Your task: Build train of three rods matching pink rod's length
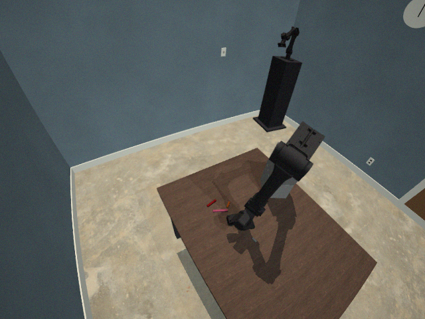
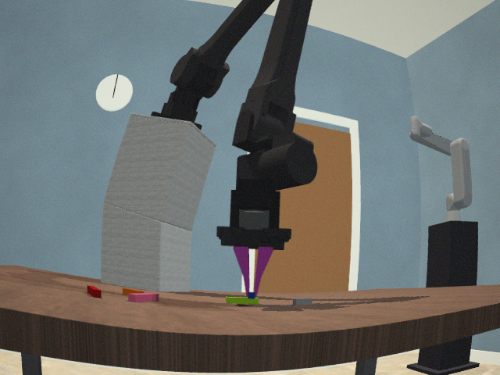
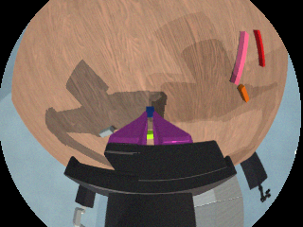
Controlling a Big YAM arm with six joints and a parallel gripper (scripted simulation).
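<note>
My gripper (image 2: 251,294) points straight down near the table's middle and is shut on a small blue rod (image 2: 251,295), which shows at the fingertips in the wrist view (image 3: 151,112). The blue rod sits just above the right end of a lime rod (image 2: 241,300) lying flat on the table. The lime rod shows between my purple fingers in the wrist view (image 3: 151,134). A grey rod (image 2: 301,301) lies to the right, apart from the lime one. The pink rod (image 2: 143,297), a red rod (image 2: 94,291) and an orange rod (image 2: 132,291) lie together at the left.
The arm's grey base block (image 2: 155,201) stands on the table behind the rods. The pink (image 1: 220,210), red (image 1: 211,203) and orange (image 1: 228,204) rods lie close together near the table's far-left side. A black pedestal (image 1: 278,92) stands on the floor beyond the table.
</note>
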